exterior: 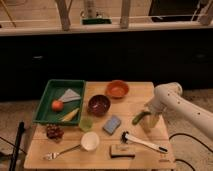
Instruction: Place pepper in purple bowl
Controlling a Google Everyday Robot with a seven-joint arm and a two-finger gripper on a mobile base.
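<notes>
The slender green pepper (137, 118) lies on the wooden table (135, 100) at its right side. My gripper (146, 116) hangs at the end of the white arm (172, 100), right beside the pepper's right end, close to or touching it. The dark purple bowl (99, 104) stands at the table's middle, well to the left of the pepper.
An orange bowl (117, 89) stands behind the purple one. A green tray (47, 98) at the left holds a red fruit (57, 105) and a yellow piece (70, 115). A pale green cup (86, 123), blue sponge (112, 124), white bowl (90, 141), brush (142, 141) and fork (60, 152) lie in front.
</notes>
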